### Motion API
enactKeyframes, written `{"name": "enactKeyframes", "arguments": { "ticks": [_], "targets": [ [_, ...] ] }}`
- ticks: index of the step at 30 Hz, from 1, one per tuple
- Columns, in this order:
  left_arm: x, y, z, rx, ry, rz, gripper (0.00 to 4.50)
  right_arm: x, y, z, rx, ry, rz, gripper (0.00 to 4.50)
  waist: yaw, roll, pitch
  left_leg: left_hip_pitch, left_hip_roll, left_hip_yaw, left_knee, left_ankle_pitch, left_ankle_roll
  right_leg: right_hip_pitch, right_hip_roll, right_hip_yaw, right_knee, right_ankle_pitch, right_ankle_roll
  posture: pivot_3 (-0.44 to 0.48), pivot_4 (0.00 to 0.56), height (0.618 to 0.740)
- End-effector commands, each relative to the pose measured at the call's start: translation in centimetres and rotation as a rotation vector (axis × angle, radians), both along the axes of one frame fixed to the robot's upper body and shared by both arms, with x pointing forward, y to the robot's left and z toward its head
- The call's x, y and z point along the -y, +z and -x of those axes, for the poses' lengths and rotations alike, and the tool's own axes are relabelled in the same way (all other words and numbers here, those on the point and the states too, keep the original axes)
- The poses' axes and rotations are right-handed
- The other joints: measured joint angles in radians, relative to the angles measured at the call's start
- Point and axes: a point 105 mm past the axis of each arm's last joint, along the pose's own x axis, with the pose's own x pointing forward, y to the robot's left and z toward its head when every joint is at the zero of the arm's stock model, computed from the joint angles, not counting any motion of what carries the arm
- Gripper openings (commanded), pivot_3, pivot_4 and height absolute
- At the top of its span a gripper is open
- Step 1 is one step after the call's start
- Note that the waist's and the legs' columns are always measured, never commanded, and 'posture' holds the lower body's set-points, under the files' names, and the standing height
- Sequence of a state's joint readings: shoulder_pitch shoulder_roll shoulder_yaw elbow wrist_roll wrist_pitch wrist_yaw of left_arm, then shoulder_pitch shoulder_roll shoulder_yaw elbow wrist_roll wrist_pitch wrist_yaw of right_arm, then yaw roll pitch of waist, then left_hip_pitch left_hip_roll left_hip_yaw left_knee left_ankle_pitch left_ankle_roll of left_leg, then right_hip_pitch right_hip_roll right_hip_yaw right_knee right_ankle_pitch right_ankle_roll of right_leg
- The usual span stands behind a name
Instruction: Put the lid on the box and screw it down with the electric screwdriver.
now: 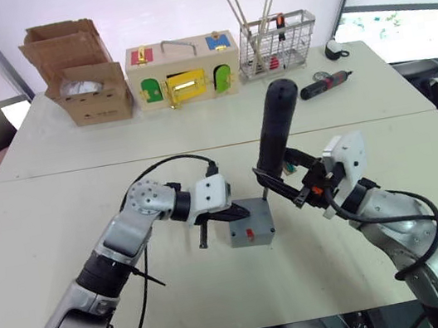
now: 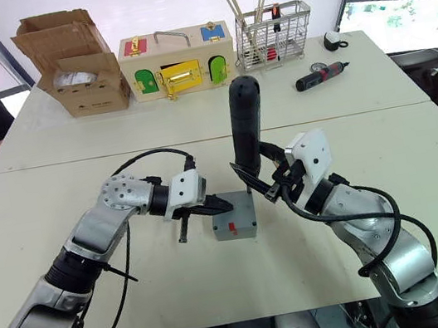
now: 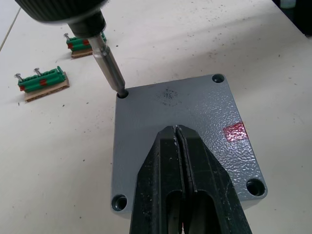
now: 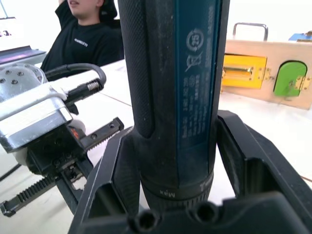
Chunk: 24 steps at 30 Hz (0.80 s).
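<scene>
Lid (image 3: 185, 141) already on box (image 1: 252, 234), centre of frame on desk (image 1: 62, 232). Right gripper (image 1: 289, 182) fingers grasp electric screwdriver (image 1: 274, 133) upright, bit in one corner hole. Left gripper (image 3: 183, 146) fingers clenched, pressing lid. Other three corner holes look empty; most screwing left, I'd say.

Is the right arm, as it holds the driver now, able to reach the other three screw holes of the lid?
Probably yes. The electric screwdriver stands upright with its bit in one corner hole of the lid; the left gripper presses mid-lid, leaving the corners free.
</scene>
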<state>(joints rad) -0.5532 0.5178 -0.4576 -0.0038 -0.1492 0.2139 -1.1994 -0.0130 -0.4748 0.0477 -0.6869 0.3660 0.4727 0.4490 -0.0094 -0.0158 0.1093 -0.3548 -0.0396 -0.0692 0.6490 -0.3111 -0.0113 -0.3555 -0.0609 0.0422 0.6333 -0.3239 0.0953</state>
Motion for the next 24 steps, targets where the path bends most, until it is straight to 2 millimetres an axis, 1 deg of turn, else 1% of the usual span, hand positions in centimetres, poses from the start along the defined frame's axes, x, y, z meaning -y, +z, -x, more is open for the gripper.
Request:
{"name": "enactKeyframes", "arguments": {
  "ticks": [1, 6, 8, 10, 12, 16, 18, 20, 21, 22, 23, 24],
  "targets": [
    [-1.5, -3.9, 0.4, -0.087, 0.047, -0.149, 0.0, 1.2, -4.9, -0.3, -0.209, -0.051, 0.06, 1.95, 0.001, 0.0, -0.001, 0.0, 0.0, 0.0, -0.001, 0.0, 0.0, 0.0, 0.0, 0.0, -0.001, 0.0, 0.0, 0.0, 0.15, 0.74],
    [-1.5, -4.0, 0.4, -0.09, 0.048, -0.15, 0.0, 1.2, -4.7, -0.4, -0.202, -0.05, 0.057, 1.95, 0.001, 0.0, -0.001, 0.0, 0.0, 0.0, -0.001, 0.0, 0.0, 0.0, -0.001, 0.0, -0.002, 0.0, -0.001, 0.0, 0.15, 0.74],
    [-1.5, -4.0, 0.4, -0.091, 0.048, -0.15, 0.0, 1.2, -4.1, -0.6, -0.177, -0.054, 0.048, 1.95, 0.001, 0.0, -0.001, 0.0, 0.0, 0.0, -0.001, 0.0, 0.0, 0.0, -0.001, 0.0, -0.002, -0.001, -0.003, 0.0, 0.15, 0.74],
    [-1.4, -4.0, 0.5, -0.092, 0.049, -0.149, 0.0, 1.3, -3.0, -0.8, -0.14, -0.056, 0.03, 1.95, 0.001, 0.0, -0.001, -0.001, 0.0, 0.0, -0.001, 0.0, 0.0, 0.0, -0.001, 0.0, -0.003, -0.001, -0.003, 0.0, 0.15, 0.74],
    [-1.4, -4.1, 0.5, -0.095, 0.05, -0.149, 0.0, 1.1, -1.2, -0.9, -0.084, -0.043, 0.005, 1.95, 0.001, 0.001, 0.001, -0.001, 0.0, 0.0, -0.001, 0.0, 0.0, 0.0, -0.001, 0.0, -0.003, -0.001, -0.004, 0.0, 0.15, 0.74],
    [-1.6, -4.4, 0.6, -0.12, 0.059, -0.146, 0.0, 0.6, 3.6, -0.4, 0.025, 0.047, -0.043, 1.95, 0.003, 0.006, 0.009, -0.003, 0.0, 0.0, -0.001, 0.0, 0.0, 0.0, -0.001, 0.0, -0.004, -0.001, -0.004, 0.0, 0.15, 0.74],
    [-1.8, -4.2, 0.7, -0.153, 0.071, -0.121, 0.0, 0.8, 6.2, -0.3, 0.061, 0.087, -0.069, 1.95, 0.004, 0.009, 0.016, -0.004, 0.0, 0.0, -0.001, 0.0, 0.0, 0.0, -0.001, 0.0, -0.004, -0.001, -0.004, 0.0, 0.15, 0.74],
    [-2.1, -3.4, 0.7, -0.197, 0.084, -0.071, 0.0, 1.3, 9.0, -0.4, 0.064, 0.125, -0.116, 1.95, 0.002, 0.013, 0.023, -0.007, 0.0, 0.0, -0.001, 0.0, 0.0, -0.002, -0.001, 0.0, -0.003, 0.0, -0.004, 0.0, 0.15, 0.74],
    [-2.3, -2.5, 0.5, -0.226, 0.095, -0.026, 0.0, 1.6, 9.7, -0.4, 0.035, 0.154, -0.112, 1.95, -0.001, 0.016, 0.024, -0.011, 0.0, 0.0, 0.0, 0.0, 0.0, -0.006, -0.001, 0.0, -0.003, 0.0, -0.004, 0.0, 0.15, 0.74],
    [-2.5, -1.6, 0.4, -0.258, 0.107, 0.017, 0.0, 1.8, 10.3, -0.3, -0.003, 0.183, -0.103, 1.95, -0.001, 0.016, 0.026, -0.019, 0.0, 0.0, 0.002, 0.001, 0.001, -0.014, -0.001, 0.0, -0.001, 0.002, -0.001, 0.0, 0.15, 0.74],
    [-2.6, -1.0, 0.3, -0.278, 0.114, 0.045, 0.0, 2.0, 10.5, -0.1, -0.032, 0.199, -0.094, 1.95, -0.001, 0.014, 0.028, -0.022, 0.0, 0.0, 0.001, 0.001, 0.0, -0.018, -0.001, -0.001, 0.0, 0.004, 0.003, 0.0, 0.15, 0.74],
    [-2.7, 0.0, 0.1, -0.297, 0.123, 0.084, 0.0, 2.4, 10.9, 0.0, -0.071, 0.212, -0.105, 1.95, -0.001, 0.013, 0.029, -0.022, 0.0, 0.0, -0.001, 0.001, 0.0, -0.018, -0.001, -0.002, 0.0, 0.004, 0.003, 0.0, 0.15, 0.74]
  ]
}}
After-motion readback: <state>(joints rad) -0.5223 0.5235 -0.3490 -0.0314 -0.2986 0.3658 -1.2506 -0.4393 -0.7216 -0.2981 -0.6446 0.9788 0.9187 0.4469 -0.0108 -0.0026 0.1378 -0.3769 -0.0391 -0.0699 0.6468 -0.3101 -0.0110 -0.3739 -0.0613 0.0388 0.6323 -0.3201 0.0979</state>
